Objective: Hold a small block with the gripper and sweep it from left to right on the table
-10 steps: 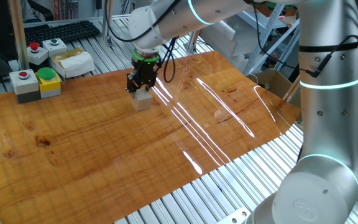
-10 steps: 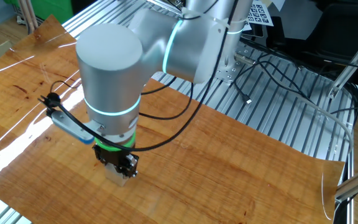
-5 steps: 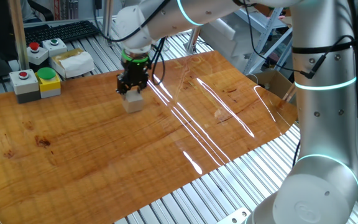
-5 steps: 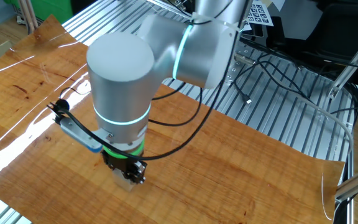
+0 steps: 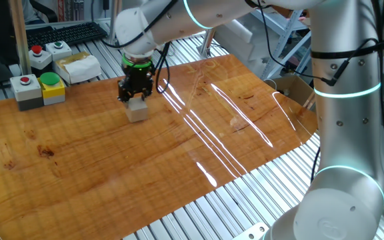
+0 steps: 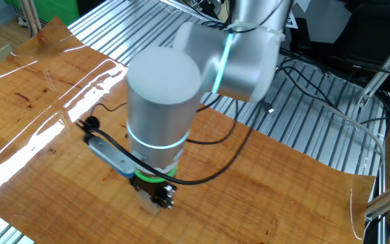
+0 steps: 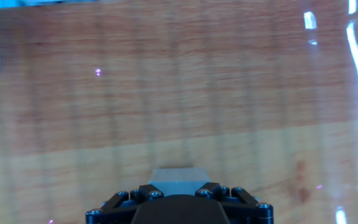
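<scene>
We have the claw (image 5: 135, 97) clamped on the small block (image 5: 137, 111), upper left of centre in one fixed view, block bottom on the surface (image 5: 179, 160). To sweep well we judge: hold the grip firm, keep the claw vertical, press lightly so the block slides flat without tipping or chattering, and travel in a straight line. In the other fixed view the block (image 6: 150, 203) is mostly hidden under the wrist. It's a cube, so no long axis; it sits upright, faces roughly square to the fingers.
</scene>
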{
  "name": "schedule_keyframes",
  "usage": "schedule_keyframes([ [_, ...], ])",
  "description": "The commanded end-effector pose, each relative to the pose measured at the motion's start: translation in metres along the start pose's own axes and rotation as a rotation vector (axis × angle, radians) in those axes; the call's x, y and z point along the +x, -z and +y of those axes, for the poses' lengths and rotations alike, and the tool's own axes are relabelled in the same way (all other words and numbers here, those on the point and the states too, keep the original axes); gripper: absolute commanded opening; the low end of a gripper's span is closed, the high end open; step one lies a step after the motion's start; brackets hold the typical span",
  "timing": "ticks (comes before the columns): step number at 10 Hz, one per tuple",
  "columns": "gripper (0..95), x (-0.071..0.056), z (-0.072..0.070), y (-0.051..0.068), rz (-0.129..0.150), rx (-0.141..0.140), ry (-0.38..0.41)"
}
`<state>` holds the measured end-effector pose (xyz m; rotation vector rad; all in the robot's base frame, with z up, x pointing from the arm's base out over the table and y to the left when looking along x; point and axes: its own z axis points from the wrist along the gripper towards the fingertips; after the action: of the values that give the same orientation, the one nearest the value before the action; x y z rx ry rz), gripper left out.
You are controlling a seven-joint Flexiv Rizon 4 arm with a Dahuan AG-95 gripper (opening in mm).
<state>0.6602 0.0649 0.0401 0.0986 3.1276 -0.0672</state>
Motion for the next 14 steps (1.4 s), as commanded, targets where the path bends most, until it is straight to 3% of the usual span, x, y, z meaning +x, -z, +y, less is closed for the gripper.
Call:
schedule_keyframes([
  [1, 0.0, 0.0072, 0.0097, -0.0013, -0.010, -0.009, -0.018],
  [3, 0.0, 0.0088, 0.0165, 0.0003, -0.018, -0.013, -0.019],
  [8, 0.0, 0.0088, 0.0165, 0.0003, -0.037, -0.025, -0.001],
  [9, 0.0, 0.0088, 0.0165, 0.0003, -0.035, -0.041, 0.002],
  [11, 0.0, 0.0088, 0.0165, 0.0003, -0.028, -0.032, 0.016],
  [14, 0.0, 0.0088, 0.0165, 0.0003, -0.025, -0.043, 0.053],
])
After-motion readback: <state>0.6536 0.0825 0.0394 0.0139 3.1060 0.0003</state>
